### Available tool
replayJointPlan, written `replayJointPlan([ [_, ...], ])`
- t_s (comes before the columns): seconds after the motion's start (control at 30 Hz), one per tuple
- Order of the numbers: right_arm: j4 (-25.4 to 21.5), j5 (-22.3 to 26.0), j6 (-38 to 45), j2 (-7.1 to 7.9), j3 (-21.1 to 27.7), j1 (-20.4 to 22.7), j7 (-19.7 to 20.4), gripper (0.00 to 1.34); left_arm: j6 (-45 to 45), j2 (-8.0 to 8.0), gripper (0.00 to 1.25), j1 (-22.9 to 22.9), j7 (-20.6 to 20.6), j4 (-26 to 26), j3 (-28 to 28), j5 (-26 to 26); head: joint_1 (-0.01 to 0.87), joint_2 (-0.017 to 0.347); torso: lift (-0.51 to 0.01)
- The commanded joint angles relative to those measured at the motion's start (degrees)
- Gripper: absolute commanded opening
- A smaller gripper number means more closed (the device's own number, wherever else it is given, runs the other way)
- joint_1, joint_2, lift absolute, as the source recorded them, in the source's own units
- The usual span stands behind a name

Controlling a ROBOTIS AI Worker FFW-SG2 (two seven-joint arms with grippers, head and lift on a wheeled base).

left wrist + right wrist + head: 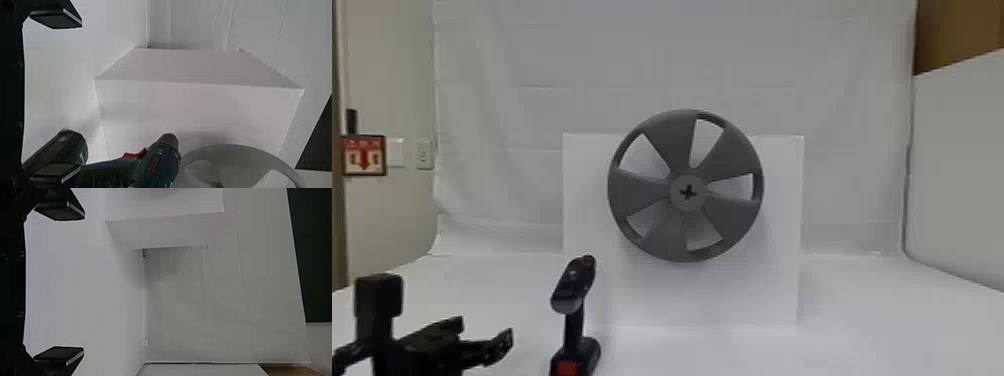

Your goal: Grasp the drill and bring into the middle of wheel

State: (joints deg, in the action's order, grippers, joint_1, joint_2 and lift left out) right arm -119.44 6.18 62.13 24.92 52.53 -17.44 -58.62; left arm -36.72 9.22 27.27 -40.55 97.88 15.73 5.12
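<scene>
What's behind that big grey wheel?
Behind the wheel stands a white box, with a pale cloth farther back. White shows through the gaps between the spokes. The hub and spokes cover the rest, so how it's mounted can't be seen.

Drill (575, 320), head view: base partly cut off, btm edge. Wheel (235, 150), L wrist view: partly cut off.

i count two pincers as mine, one left pincer (484, 332) and one right pincer (84, 284), with two fingers (60, 211) apiece, so four fingers in all. i find one drill (573, 286), one wheel (688, 205) with five spokes (668, 135), five openings (644, 156) and one cross-shaped slot (688, 192), one white box (587, 200), one red sign (363, 155) and two wall plates (424, 154).
</scene>
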Motion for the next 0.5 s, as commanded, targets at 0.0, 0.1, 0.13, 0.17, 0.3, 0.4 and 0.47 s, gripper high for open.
replayJointPlan([
  [0.0,0.0,0.1,-0.2,-0.31,0.5,0.0,0.0,1.24,0.0,0.09,1.25,-0.6,3.5,2.8,2.6,-0.5,0.054,0.031,-0.403],
  [0.1,0.0,0.1,-0.2,-0.31,0.4,0.4,0.0,1.24,-1.0,0.18,1.25,-1.4,9.0,6.1,2.9,-0.9,0.054,0.031,-0.403],
  [0.13,0.0,0.0,-0.2,-0.31,0.4,0.4,0.0,1.24,-1.6,0.18,1.25,-1.6,10.6,7.1,2.8,-1.0,0.054,0.031,-0.403],
  [0.17,0.0,0.0,-0.2,-0.31,0.3,0.5,0.0,1.24,-2.0,0.18,1.25,-1.9,12.3,8.3,2.8,-1.2,0.054,0.031,-0.403],
  [0.3,0.0,-0.2,-0.2,-0.31,0.3,0.6,0.0,1.24,-3.7,0.09,1.25,-3.4,21.0,13.4,1.4,-1.3,0.054,0.031,-0.403],
  [0.4,0.0,-0.2,-0.2,-0.22,0.3,0.7,0.0,1.24,-5.6,0.09,1.25,-4.2,26.9,17.1,0.1,-1.0,0.054,0.031,-0.403],
  [0.47,0.0,-0.2,-0.2,-0.22,0.2,0.7,0.0,1.24,-7.6,0.09,1.25,-4.7,30.9,19.5,-0.8,-0.4,0.054,0.031,-0.403],
])
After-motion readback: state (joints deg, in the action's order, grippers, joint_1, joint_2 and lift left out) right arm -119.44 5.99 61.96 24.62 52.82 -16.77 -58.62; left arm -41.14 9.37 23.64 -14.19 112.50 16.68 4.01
